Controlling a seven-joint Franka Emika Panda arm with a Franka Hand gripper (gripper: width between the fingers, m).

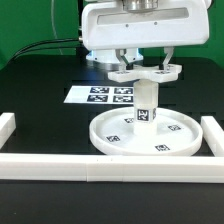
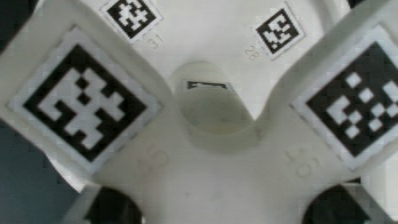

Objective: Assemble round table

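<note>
The large round rimmed disc (image 1: 160, 138) lies flat on the black table. The short cylindrical leg (image 1: 147, 104) stands upright at its middle, with a tag on its side. My gripper (image 1: 141, 66) is shut on the cross-shaped knobbed base (image 1: 140, 73) and holds it level right over the leg's top. I cannot tell whether they touch. In the wrist view the base (image 2: 107, 100) fills the picture, with tagged arms and the leg showing between them. My gripper (image 2: 240, 208) clamps it between dark fingertips (image 2: 118, 206).
The marker board (image 1: 100, 95) lies behind the disc. White border rails run along the front (image 1: 100, 168), the exterior view's left (image 1: 8, 128) and right (image 1: 213, 131). A green backdrop stands behind the table.
</note>
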